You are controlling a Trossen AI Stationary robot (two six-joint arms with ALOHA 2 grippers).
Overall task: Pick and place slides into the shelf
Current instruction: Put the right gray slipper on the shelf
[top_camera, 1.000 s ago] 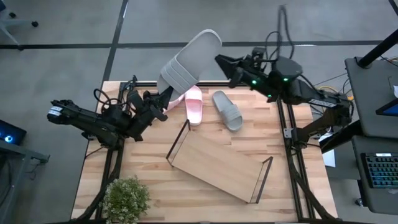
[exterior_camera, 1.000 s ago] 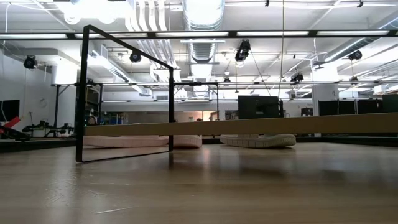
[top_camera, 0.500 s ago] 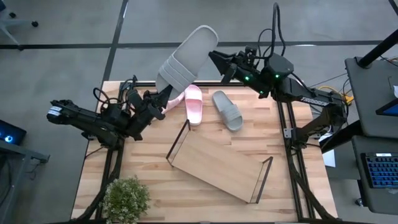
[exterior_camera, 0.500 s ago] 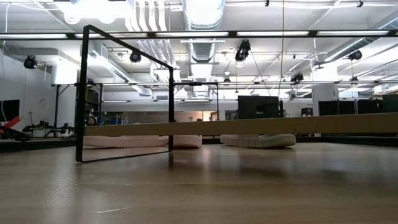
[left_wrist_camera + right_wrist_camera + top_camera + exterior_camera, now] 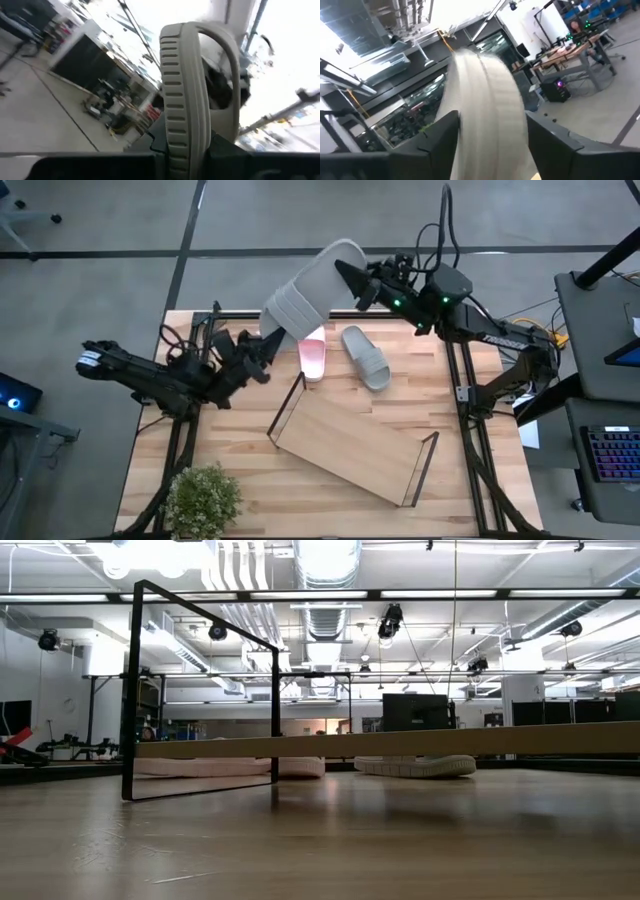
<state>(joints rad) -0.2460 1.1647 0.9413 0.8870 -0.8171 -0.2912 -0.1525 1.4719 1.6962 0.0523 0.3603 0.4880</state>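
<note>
We see the left arm stretched across the table's left side, its left gripper (image 5: 262,343) clenched on the toe of a grey slide (image 5: 312,285) and holding it up high in the air. The right arm reaches in from the right, and its right gripper (image 5: 345,277) sits at the heel of that same slide — its fingers (image 5: 440,135) are spread wide on both sides of the slide. A pink slide (image 5: 312,356) and another grey slide (image 5: 366,358) lie on the table (image 5: 220,440), just behind the shelf (image 5: 350,442).
</note>
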